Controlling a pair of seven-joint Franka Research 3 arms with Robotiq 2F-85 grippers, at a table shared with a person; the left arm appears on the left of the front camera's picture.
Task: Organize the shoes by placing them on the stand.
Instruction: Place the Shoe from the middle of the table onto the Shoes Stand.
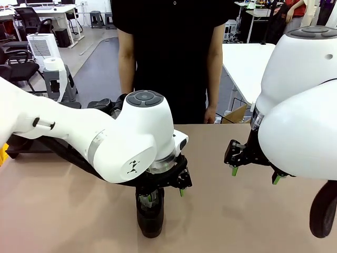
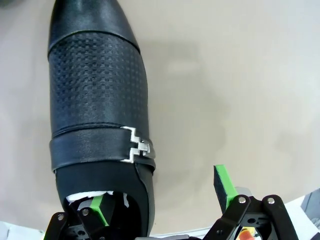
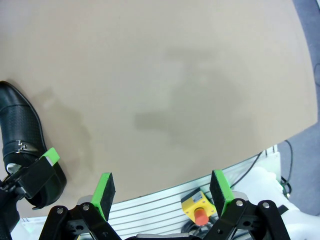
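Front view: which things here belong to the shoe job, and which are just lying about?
Job:
- glossy black perforated leather shoe with silver buckle strap
- left gripper, open, one finger inside the shoe's opening
- low black stand

Lying about:
- cardboard box
- yellow emergency-stop button

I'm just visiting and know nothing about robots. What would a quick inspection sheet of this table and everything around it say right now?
Surface: tan table, bare apart from the items below.
Job's things: one black shoe with a metal buckle strap and white paper inside, lying on the table; stand partly hidden behind the left arm.
Clutter: nothing seen on the table.
End effectors: left end effector open, one finger inside the shoe's opening and the other outside its wall; right end effector open and empty above bare table.
Cables: a dark cable past the table edge.
Surroundings: a person in black stands at the far side; a yellow box with a red button below the table edge.
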